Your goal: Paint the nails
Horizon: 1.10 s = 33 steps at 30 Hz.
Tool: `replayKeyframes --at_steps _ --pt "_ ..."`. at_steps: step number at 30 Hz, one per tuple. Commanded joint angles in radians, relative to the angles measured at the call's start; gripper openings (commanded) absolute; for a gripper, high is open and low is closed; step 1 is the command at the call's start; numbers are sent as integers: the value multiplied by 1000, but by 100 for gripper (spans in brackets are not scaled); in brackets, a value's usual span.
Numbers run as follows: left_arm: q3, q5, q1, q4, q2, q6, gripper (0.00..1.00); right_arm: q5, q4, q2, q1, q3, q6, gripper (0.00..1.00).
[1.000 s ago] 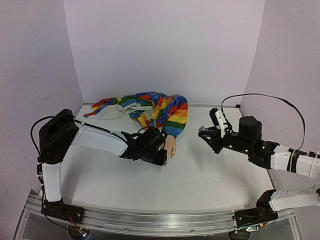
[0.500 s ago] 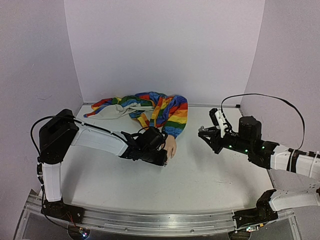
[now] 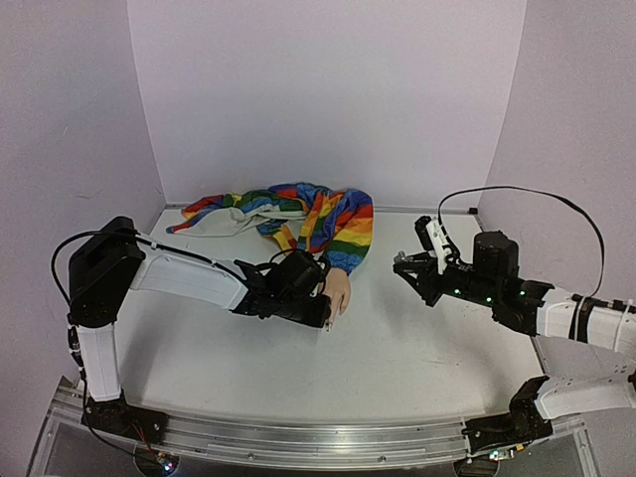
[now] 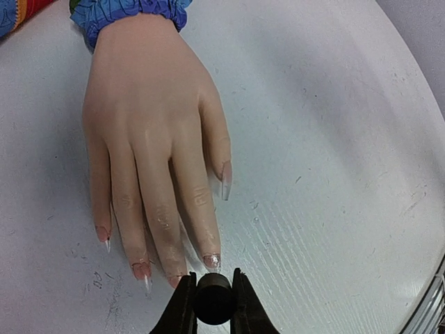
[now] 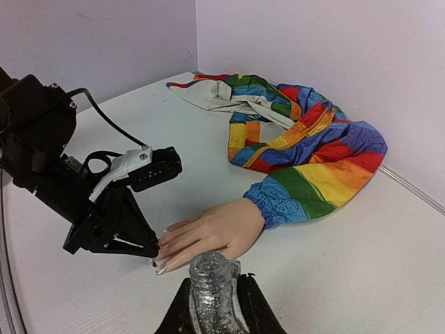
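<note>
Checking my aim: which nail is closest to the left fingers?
The index-finger nail, beside the thumb, just ahead of the left fingers; the others sit farther off.

No lettering, number, label or brand mark can be read in any view. The rainbow-striped fabric sleeve lying on the white tabletop carries faint dark line markings on its green and blue stripes, close to the gathered cuff. They are too blurred to tell whether they are writing or only pattern.
</note>
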State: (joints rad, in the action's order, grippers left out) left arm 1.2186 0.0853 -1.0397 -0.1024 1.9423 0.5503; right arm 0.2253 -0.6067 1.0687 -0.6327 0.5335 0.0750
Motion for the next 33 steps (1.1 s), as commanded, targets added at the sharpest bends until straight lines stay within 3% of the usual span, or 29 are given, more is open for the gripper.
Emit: replayKeyframes --at_steps 1,33 --pt "7 37 -2 38 -59 -9 0 19 -63 0 4 16 2 0" --pt "86 -17 15 38 42 -28 0 13 -63 -4 4 11 3 0"
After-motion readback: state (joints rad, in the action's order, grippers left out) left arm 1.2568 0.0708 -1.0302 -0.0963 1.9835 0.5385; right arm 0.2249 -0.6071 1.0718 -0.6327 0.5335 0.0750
